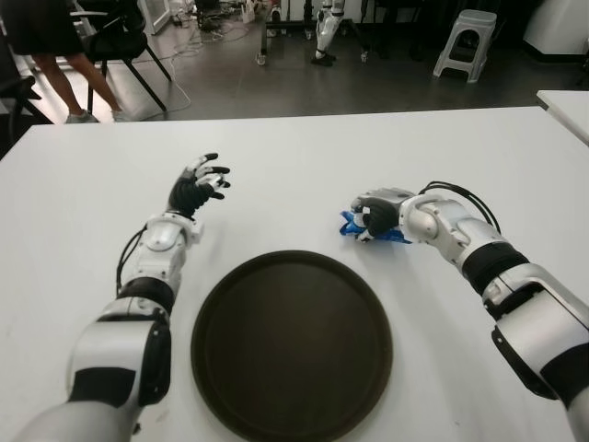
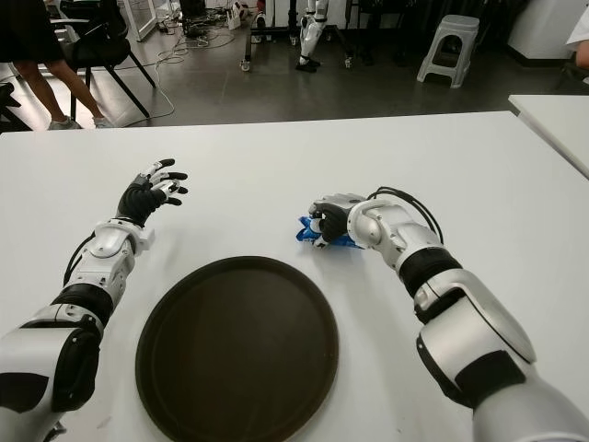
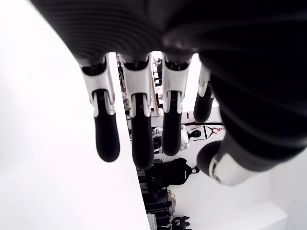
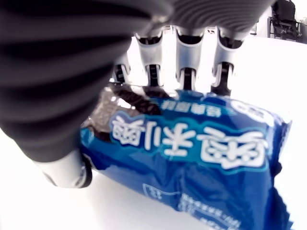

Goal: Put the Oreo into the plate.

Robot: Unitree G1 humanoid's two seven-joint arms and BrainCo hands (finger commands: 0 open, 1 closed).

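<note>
White worktop (image 1: 304, 147), with dark floor, a chair (image 1: 115, 41) and a white stool (image 1: 467, 41) at the far side; a person's legs (image 1: 64, 87) show far left.

Oreo (image 1: 354, 227): blue glossy pack, lying on the worktop just beyond the far right rim of the plate (image 1: 291, 345), not in it. In the right wrist view the pack (image 4: 192, 153) bears large white characters outlined in blue, non-Latin script, not read. A picture of dark sandwich biscuits shows at one end, small white print near the lower edge, too small to read. The wrapper is crinkled, with sealed ends.

Right hand (image 1: 375, 216): over the Oreo, fingers (image 4: 184, 62) curled down behind the pack, thumb at its biscuit end; grasping the pack, which appears to touch the worktop.

Left hand (image 1: 198, 187): left of the plate and farther back, above the worktop, fingers (image 3: 106, 129) spread and relaxed, holding nothing.

Plate: round, dark brown, raised rim, near centre, nothing in it.
</note>
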